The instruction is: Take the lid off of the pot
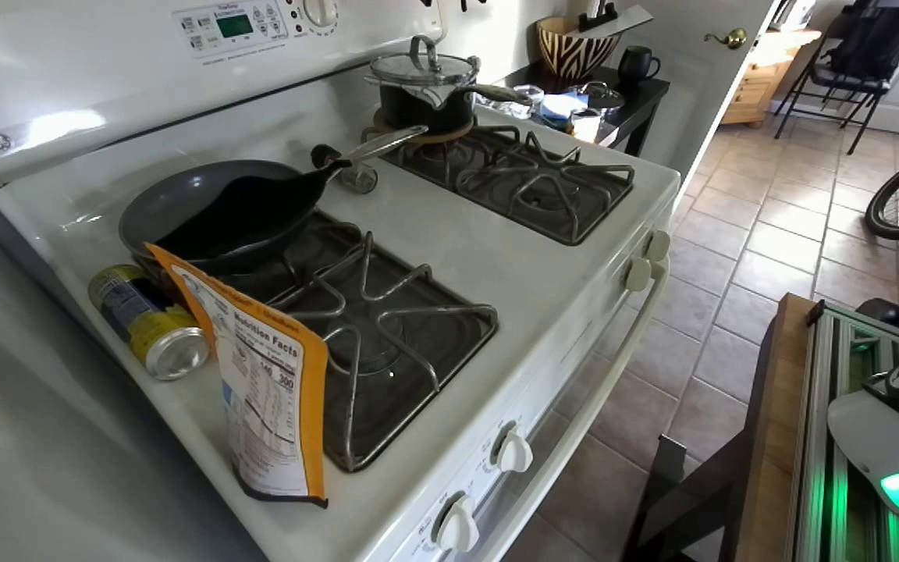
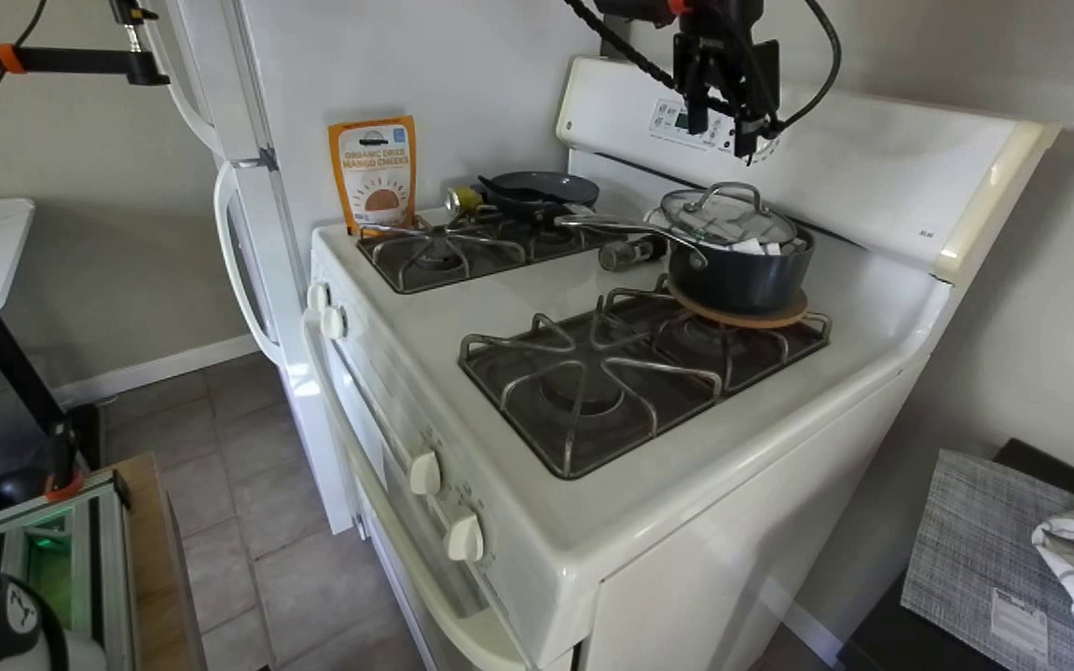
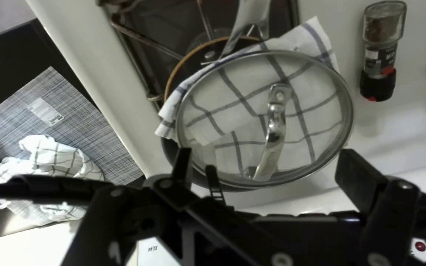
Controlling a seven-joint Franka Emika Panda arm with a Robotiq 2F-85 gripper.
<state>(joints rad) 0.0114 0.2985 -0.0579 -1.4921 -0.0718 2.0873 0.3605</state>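
In an exterior view, an orange-edged pouch [image 2: 375,172] stands well left of the pot [image 2: 737,281]; a frying pan [image 2: 556,190], also left, sits closer. On the pot rests the glass lid [image 2: 728,222] — checked cloth [image 3: 311,37] between — and above it hangs the gripper [image 2: 722,132], 2 fingers spread apart.

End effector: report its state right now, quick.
End effector: open, its fingers wide apart in the wrist view, holding nothing.
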